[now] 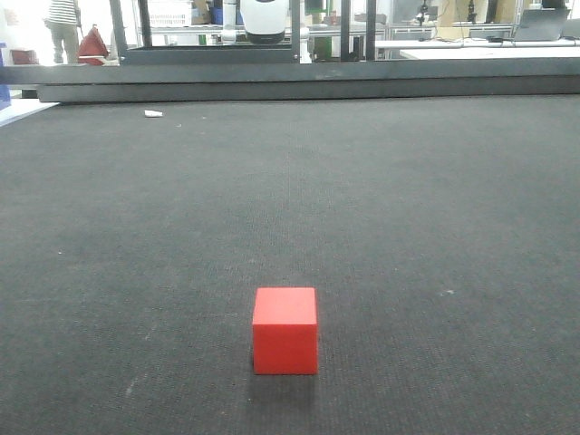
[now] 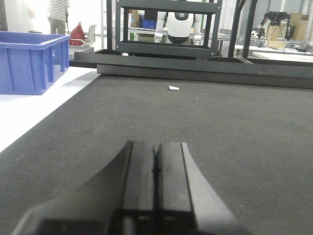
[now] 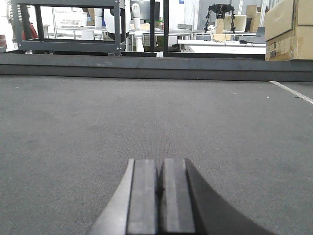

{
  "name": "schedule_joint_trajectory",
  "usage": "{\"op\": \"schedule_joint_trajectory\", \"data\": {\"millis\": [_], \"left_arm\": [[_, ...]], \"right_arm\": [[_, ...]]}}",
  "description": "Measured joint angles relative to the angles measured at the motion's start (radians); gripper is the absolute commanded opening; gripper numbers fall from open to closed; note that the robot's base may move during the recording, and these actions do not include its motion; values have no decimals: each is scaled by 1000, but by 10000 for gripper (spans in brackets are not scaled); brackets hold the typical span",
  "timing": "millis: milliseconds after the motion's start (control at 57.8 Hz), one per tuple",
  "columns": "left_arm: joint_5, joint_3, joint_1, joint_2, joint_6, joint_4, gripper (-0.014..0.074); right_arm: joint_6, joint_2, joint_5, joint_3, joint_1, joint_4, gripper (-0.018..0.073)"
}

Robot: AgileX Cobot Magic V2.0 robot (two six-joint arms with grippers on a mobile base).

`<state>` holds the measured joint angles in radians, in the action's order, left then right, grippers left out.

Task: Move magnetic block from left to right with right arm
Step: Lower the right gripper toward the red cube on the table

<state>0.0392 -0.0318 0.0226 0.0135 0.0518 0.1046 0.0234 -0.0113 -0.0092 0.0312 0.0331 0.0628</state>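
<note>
- Dark matted counter (image 1: 408, 199), workshop racks (image 2: 166, 27) behind.
- Block (image 1: 285, 331): flat on counter, near centre foreground of front view, absent from both wrist views.
- Right pincer (image 3: 160, 169): jaws pressed together, empty, well above counter.
- Left pincer (image 2: 155, 152): closed, empty.
- Step, judged: reach. Spread right jaws first, square them to opposite faces, descend straight.

You're looking across a dark grey, felt-covered desk (image 1: 408, 199). A small white scrap (image 1: 153, 113) lies on it near the far edge, towards the left. Beside the desk's left side a blue crate (image 2: 29, 58) sits on a white surface (image 2: 29, 115). Beyond the far edge stands a black metal rack (image 2: 161, 47). Cardboard boxes (image 3: 288, 29) are stacked at the far right, and a person in a striped shirt (image 1: 63, 18) stands at the back left.
</note>
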Motion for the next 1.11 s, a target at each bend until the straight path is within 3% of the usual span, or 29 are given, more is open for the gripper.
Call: {"op": "schedule_joint_trajectory", "data": {"millis": [916, 1106], "left_arm": [[0, 0, 0, 0, 0, 0, -126], [0, 0, 0, 0, 0, 0, -126]], "right_arm": [[0, 0, -25, 0, 0, 0, 46], [0, 5, 156, -107, 0, 0, 46]]}}
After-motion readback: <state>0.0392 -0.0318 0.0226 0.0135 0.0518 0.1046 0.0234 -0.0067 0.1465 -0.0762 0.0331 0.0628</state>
